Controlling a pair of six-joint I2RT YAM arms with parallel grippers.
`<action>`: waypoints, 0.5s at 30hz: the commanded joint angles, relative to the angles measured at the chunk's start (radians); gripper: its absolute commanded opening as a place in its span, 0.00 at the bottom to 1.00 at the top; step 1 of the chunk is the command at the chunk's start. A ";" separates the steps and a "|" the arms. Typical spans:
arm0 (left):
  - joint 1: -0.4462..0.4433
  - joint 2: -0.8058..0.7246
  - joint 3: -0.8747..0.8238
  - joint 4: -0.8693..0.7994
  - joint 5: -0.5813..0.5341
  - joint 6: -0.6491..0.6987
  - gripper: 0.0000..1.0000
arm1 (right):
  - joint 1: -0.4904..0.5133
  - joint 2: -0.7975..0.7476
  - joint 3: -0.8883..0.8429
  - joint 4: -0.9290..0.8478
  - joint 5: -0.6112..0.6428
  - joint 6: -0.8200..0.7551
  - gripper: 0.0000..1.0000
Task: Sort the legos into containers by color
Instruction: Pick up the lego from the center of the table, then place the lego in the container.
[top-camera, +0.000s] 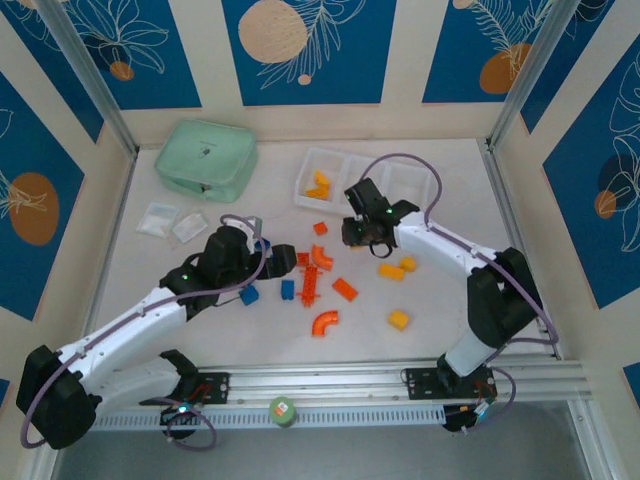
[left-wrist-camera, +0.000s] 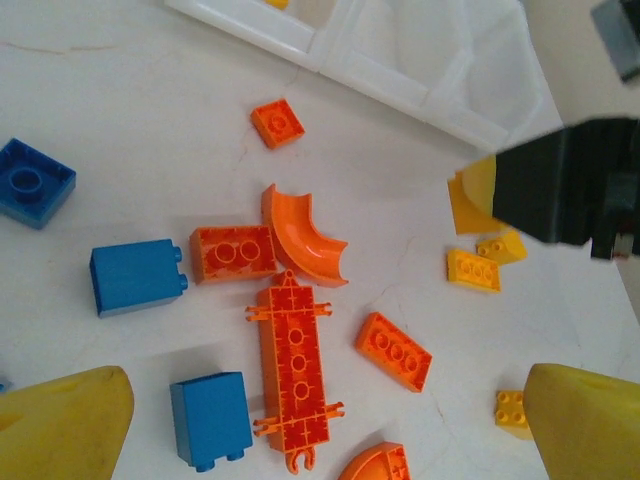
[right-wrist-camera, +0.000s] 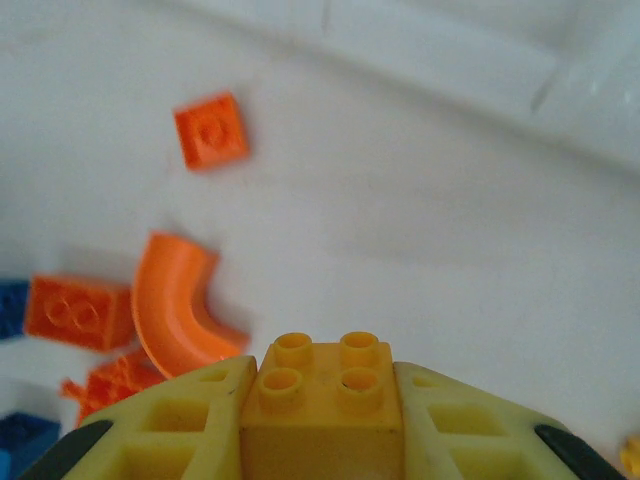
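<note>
My right gripper (top-camera: 365, 232) is shut on a yellow four-stud brick (right-wrist-camera: 322, 400), held above the table just in front of the white tray (top-camera: 350, 158). The tray's left compartment holds yellow-orange pieces (top-camera: 318, 185). My left gripper (left-wrist-camera: 325, 430) hangs open over the loose pile, its yellow fingertips (left-wrist-camera: 60, 425) on either side of a long red-orange plate (left-wrist-camera: 295, 370). Around the plate lie a curved arch (left-wrist-camera: 305, 235), a red-orange brick (left-wrist-camera: 232, 253), blue bricks (left-wrist-camera: 135, 277) (left-wrist-camera: 210, 418) and yellow bricks (left-wrist-camera: 473, 268). Another arch (top-camera: 325, 322) and a yellow brick (top-camera: 399, 319) lie nearer the table's front.
A mint green lidded box (top-camera: 207, 157) stands at the back left, with two small clear bags (top-camera: 158, 218) in front of it. The right arm's black body (left-wrist-camera: 570, 185) crosses the left wrist view at the right. A small green roll (top-camera: 283, 410) sits on the front rail.
</note>
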 joint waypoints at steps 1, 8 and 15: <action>0.038 -0.014 0.045 -0.051 -0.001 0.047 0.99 | -0.014 0.080 0.105 0.025 0.019 -0.037 0.27; 0.142 0.005 0.056 -0.050 0.071 0.069 0.99 | -0.038 0.252 0.316 0.079 0.037 -0.066 0.27; 0.218 0.039 0.072 -0.030 0.107 0.082 0.99 | -0.066 0.448 0.537 0.056 0.061 -0.097 0.27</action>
